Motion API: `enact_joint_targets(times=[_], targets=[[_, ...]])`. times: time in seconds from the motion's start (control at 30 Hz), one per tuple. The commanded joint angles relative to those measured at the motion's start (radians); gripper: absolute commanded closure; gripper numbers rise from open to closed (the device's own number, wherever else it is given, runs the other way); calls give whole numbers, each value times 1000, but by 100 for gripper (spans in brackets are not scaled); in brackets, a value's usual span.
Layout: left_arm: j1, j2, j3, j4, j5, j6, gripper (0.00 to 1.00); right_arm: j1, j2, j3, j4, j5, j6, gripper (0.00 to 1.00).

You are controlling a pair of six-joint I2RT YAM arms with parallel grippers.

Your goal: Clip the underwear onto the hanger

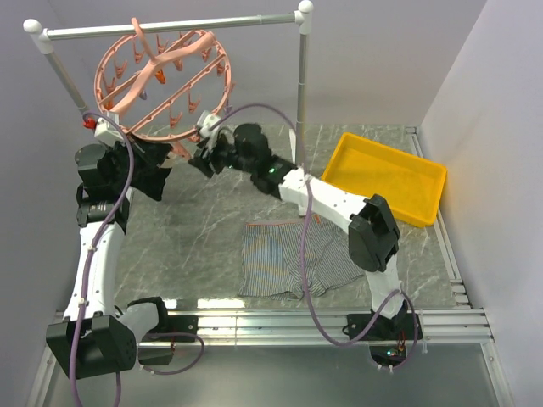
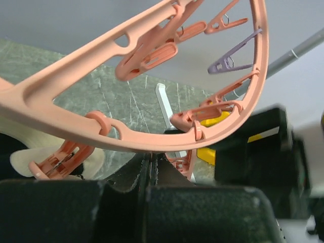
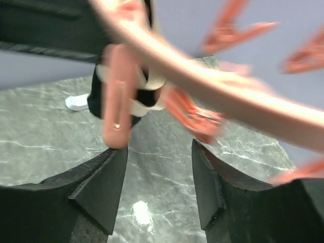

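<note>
Now, 1 hanger (image 1: pixel 158 75), 1 underwear (image 1: pixel 276 259) flat, left claw (image 2: pixel 152 161) pinching hanger, right claw (image 3: pixel 159 152) spread

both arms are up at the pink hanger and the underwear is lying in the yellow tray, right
No. The top view shows the underwear lying flat on the table, near the tray but not in it. The rest is right.

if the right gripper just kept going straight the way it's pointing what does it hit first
Probably the orange clip hanging from the hanger rim, just ahead of the open right gripper and between its fingers in the wrist view. That view is blurred, so depth is uncertain.
</note>
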Motion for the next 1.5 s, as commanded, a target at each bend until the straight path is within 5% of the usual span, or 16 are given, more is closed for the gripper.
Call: enact_joint_targets(times=[0.0,0.37,0.8,0.93,1.03,1.1,1.2,1.3,1.47], targets=[[-5,13,35,30,59,42,100,-40,-51,106,-61,-180,125,41],[-5,-31,58,49,59,67,100,-33,4,213,-130,-348,195,41],[-5,-59,40,127,56,130,100,-20,67,304,-129,-234,202,45],[-6,-60,37,136,57,127,100,-22,90,331,-130,-227,225,50],[-6,-56,40,132,62,130,100,-20,90,318,-104,-223,231,63],[-8,-57,46,119,63,131,99,-22,98,327,-101,-210,233,81],[-6,-65,61,73,54,124,87,-20,111,345,-95,-195,233,99],[-5,-94,69,34,25,102,65,-22,117,345,-78,-184,257,100],[3,-154,69,20,-1,30,48,-24,114,327,-43,-161,265,100]])
